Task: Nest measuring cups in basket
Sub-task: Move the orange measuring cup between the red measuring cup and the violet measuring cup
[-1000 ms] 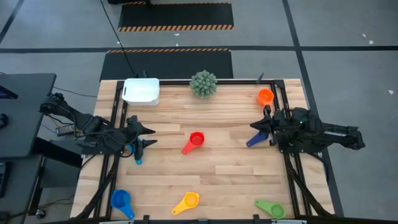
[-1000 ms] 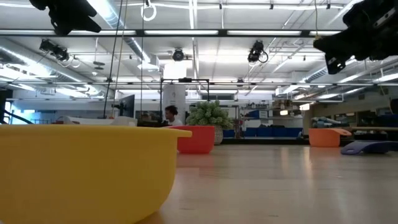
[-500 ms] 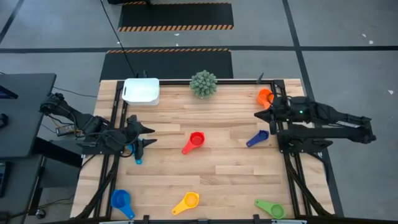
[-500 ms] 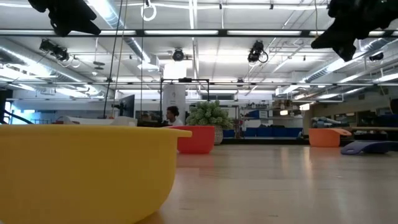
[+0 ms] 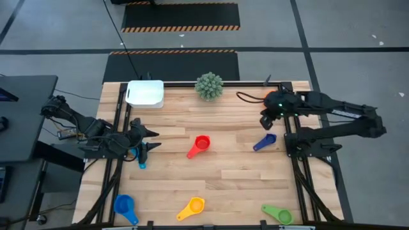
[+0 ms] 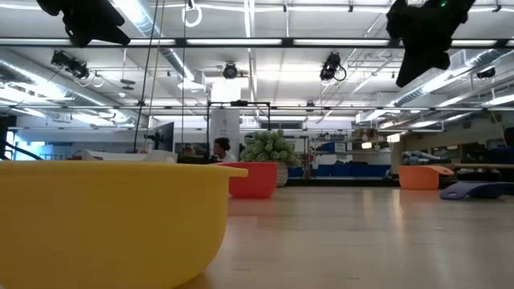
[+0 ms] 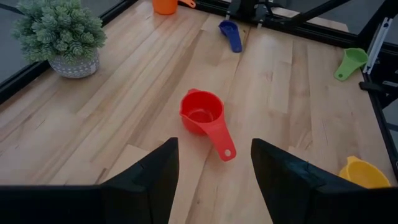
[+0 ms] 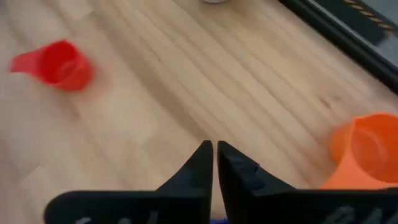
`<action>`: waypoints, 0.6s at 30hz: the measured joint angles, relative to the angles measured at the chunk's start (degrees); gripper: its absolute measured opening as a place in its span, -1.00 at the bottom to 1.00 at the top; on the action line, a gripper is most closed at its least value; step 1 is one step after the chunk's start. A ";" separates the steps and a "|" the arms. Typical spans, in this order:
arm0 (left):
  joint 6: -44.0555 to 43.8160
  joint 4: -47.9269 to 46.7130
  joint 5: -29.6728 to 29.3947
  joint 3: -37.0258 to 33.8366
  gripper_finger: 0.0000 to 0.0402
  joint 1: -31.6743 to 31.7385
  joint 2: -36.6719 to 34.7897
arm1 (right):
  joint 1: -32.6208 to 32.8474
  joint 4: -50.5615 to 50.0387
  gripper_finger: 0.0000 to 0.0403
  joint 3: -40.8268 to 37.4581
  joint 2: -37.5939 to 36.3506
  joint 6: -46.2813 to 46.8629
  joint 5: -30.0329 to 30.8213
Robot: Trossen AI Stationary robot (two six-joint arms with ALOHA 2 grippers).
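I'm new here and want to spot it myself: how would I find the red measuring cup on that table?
Start at the wooden table and find the spiky green plant at its far edge. Come straight toward the near side to about the table's middle: the red measuring cup lies there alone. It is the only red cup; the other cups sit out near the table's edges.

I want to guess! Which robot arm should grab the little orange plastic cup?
Right. The right gripper hangs beside the orange plastic measuring cup, empty; the left gripper waits across the table.
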 joint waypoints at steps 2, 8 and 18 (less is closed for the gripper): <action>-0.01 0.00 0.00 0.00 0.02 0.00 0.00 | -1.59 -0.24 -0.77 0.03 2.22 -0.04 -0.05; -0.05 0.11 0.00 0.00 0.02 0.00 0.00 | -5.45 -0.50 -0.51 0.04 7.92 -0.10 0.44; -0.47 0.33 0.02 0.00 0.02 0.00 0.00 | -16.35 -2.77 -0.22 0.04 17.36 8.28 2.83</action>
